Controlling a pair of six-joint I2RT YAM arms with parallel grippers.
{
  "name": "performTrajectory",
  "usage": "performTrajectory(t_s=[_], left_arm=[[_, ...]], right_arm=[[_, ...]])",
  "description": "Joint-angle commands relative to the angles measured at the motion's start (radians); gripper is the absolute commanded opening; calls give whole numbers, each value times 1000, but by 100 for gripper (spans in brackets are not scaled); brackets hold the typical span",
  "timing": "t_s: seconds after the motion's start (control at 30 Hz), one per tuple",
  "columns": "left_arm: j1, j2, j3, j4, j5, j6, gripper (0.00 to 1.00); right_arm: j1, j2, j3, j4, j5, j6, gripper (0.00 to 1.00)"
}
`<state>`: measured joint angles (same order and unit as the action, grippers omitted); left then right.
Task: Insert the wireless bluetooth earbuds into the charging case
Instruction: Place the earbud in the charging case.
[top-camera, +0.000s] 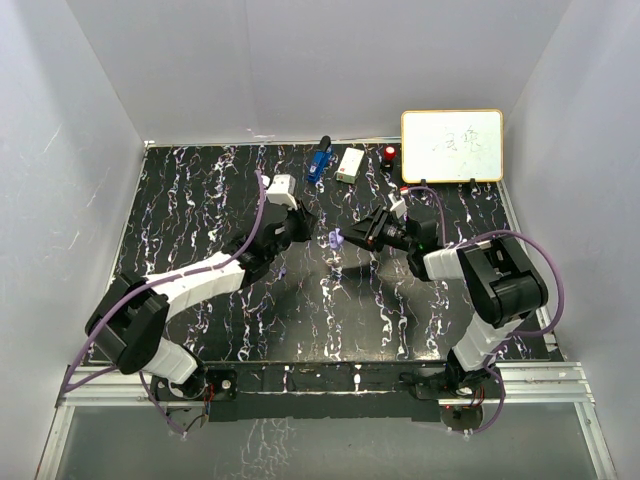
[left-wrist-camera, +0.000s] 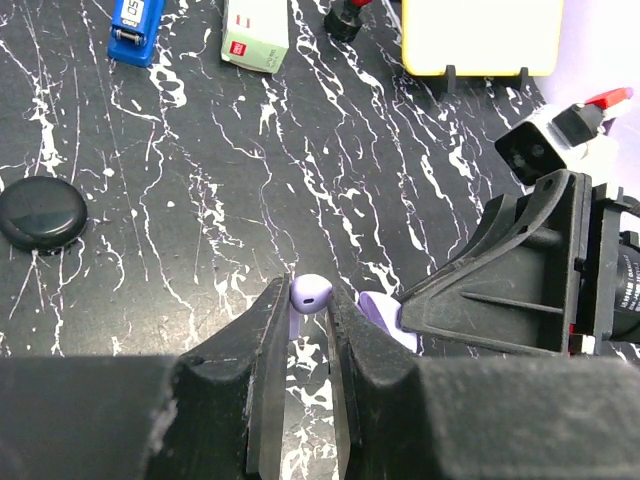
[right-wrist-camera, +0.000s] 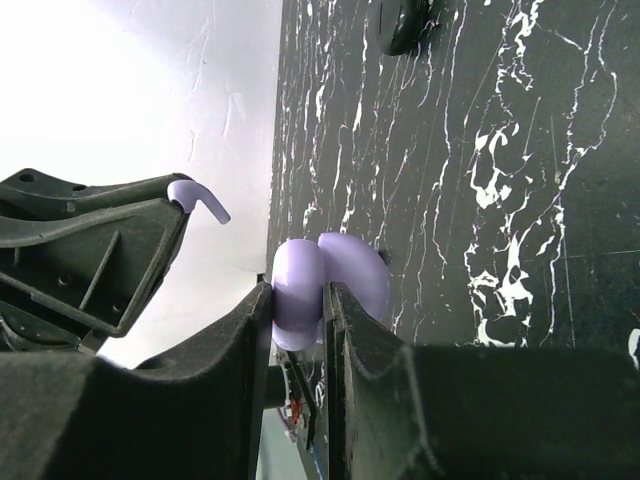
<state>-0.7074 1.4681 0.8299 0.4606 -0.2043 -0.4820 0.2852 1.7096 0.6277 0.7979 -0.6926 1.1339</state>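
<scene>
Above the middle of the black marbled table (top-camera: 200, 190), meeting almost tip to tip. At the left gripper (left-wrist-camera: 308, 302): closed tight on a pale lilac earbud (left-wrist-camera: 311, 289), with its rounded head poking past the fingertips, just beside the lilac charging case (left-wrist-camera: 383, 313). At the right gripper (right-wrist-camera: 298, 305): pinched shut across that case, clear of the table; down on the tabletop, well apart, a round black case (left-wrist-camera: 42, 212).
</scene>
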Motion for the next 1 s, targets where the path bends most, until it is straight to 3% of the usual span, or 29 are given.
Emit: performTrajectory(t_s=[0.0,0.57,0.97], left_arm=[[-4,-40,-28,150,36,3,0],[-9,48,-69,358,80,26,0],[-34,68,-165,593,68,120,0]], right_arm=[[-4,13,41,99,-27,46,0],[-4,65,49,208,-44,166,0],[-4,95,43,296,-46,248,0]])
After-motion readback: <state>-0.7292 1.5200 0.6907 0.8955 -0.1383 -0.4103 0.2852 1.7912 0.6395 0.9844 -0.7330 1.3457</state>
